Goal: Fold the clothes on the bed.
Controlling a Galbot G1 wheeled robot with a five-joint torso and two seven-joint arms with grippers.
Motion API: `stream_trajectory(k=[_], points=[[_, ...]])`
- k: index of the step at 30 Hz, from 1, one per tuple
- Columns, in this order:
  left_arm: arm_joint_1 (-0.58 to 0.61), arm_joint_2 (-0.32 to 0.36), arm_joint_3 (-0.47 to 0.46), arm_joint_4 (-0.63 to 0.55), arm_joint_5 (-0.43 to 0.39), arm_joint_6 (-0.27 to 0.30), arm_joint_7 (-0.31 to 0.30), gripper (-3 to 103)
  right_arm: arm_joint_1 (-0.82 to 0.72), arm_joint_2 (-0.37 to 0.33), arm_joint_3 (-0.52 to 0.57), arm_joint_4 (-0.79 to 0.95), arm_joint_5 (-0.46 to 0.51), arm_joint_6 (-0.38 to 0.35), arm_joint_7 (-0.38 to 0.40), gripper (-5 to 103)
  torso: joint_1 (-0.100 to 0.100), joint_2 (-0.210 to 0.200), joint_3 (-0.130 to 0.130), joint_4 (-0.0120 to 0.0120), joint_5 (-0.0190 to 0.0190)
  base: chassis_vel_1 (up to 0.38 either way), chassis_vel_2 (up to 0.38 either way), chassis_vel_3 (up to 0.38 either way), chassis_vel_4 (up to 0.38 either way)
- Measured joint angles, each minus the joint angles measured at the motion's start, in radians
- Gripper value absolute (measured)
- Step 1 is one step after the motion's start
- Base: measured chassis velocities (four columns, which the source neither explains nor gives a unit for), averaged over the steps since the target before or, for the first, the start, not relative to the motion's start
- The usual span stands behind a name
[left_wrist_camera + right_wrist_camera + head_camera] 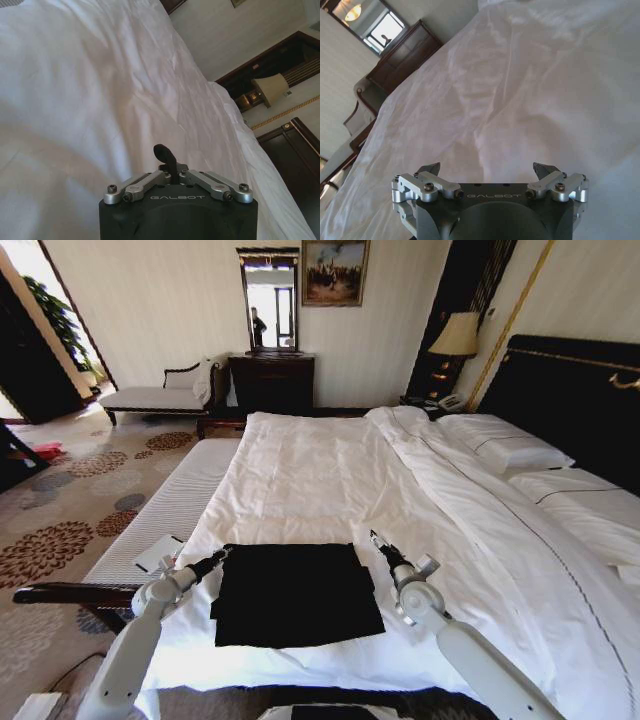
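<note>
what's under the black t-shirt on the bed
The black T-shirt lies folded on the white duvet near the bed's foot. Whatever sits beneath the shirt's own layers is covered.

Pale grey tube arms, rounded silver wrist joints behind each pincer, left gripper and right gripper with black fingers, silver screwed linkage bars, black housing behind lettered GALBOT

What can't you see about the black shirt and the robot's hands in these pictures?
- The T-shirt, head view: the folded cloth hides any lettering.
- Left gripper, head view: its black tip blends into the shirt's corner, so contact is unclear; the left wrist view shows it shut.
- Right gripper, open over the bed: the shirt lies below the frame's edge.
</note>
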Motion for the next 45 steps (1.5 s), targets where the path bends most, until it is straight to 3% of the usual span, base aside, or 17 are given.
stream_trajectory(k=[8, 23, 24, 29, 30, 32, 36, 38, 42, 44, 45], points=[[-0.001, 0.002, -0.001, -0.001, 0.003, -0.003, -0.001, 1, 0.083, 0.027, -0.068, -0.121, 0.048, -0.084, -0.059, 100, 0.000, 0.000, 0.000, 0.0002, 0.0000, 0.000, 0.000, 0.000, 0.000], [0.002, 0.013, -0.018, -0.007, 0.005, -0.007, -0.001, 1, 0.128, 0.063, -0.101, -0.213, 0.046, -0.097, -0.165, 102, 0.000, 0.000, 0.000, 0.0002, 0.0001, 0.000, 0.000, 0.000, 0.000], [0.002, 0.013, -0.018, -0.009, 0.008, -0.008, -0.001, 1, 0.128, 0.064, -0.102, -0.217, 0.048, -0.092, -0.193, 93, 0.000, 0.000, 0.000, 0.0002, 0.0002, 0.000, 0.000, 0.000, 0.000], [0.005, 0.011, -0.017, -0.012, 0.016, -0.012, -0.001, 1, 0.124, 0.064, -0.103, -0.221, 0.048, -0.086, -0.239, 83, 0.000, 0.000, 0.000, 0.0003, 0.0002, 0.000, 0.000, 0.000, 0.000], [0.006, 0.011, -0.017, -0.014, 0.017, -0.012, -0.001, 1, 0.123, 0.064, -0.105, -0.224, 0.045, -0.084, -0.252, 72, 0.000, 0.000, 0.000, 0.0002, 0.0001, 0.000, 0.000, 0.000, 0.000], [0.007, 0.011, -0.017, -0.015, 0.017, -0.013, -0.001, 1, 0.123, 0.063, -0.108, -0.227, 0.040, -0.083, -0.259, 72, 0.000, 0.000, 0.000, 0.0002, 0.0002, 0.000, 0.000, 0.000, 0.000], [0.013, 0.011, -0.022, -0.023, 0.019, -0.014, -0.001, 1, 0.117, 0.058, -0.113, -0.231, 0.017, -0.069, -0.296, 50, 0.000, 0.000, 0.000, 0.0002, 0.0001, 0.000, 0.000, 0.000, 0.000], [0.014, 0.011, -0.024, -0.024, 0.020, -0.014, -0.001, 1, 0.115, 0.056, -0.113, -0.232, 0.013, -0.066, -0.304, 50, 0.000, 0.000, 0.000, 0.0002, 0.0002, 0.000, 0.000, 0.000, 0.000], [0.020, 0.010, -0.029, -0.030, 0.022, -0.017, -0.002, 1, 0.105, 0.049, -0.113, -0.234, -0.004, -0.055, -0.333, 28, 0.000, 0.000, 0.000, 0.0002, 0.0001, 0.000, 0.000, 0.000, 0.000], [0.020, 0.009, -0.030, -0.031, 0.022, -0.017, -0.002, 1, 0.103, 0.048, -0.112, -0.233, -0.005, -0.054, -0.336, 28, 0.000, 0.000, 0.000, 0.0002, 0.0002, 0.000, 0.000, 0.000, 0.000], [0.020, 0.009, -0.030, -0.032, 0.022, -0.017, -0.003, 1, 0.101, 0.047, -0.112, -0.232, -0.006, -0.053, -0.341, 23, 0.000, 0.000, 0.000, 0.0002, 0.0001, 0.000, 0.000, 0.000, 0.000]])
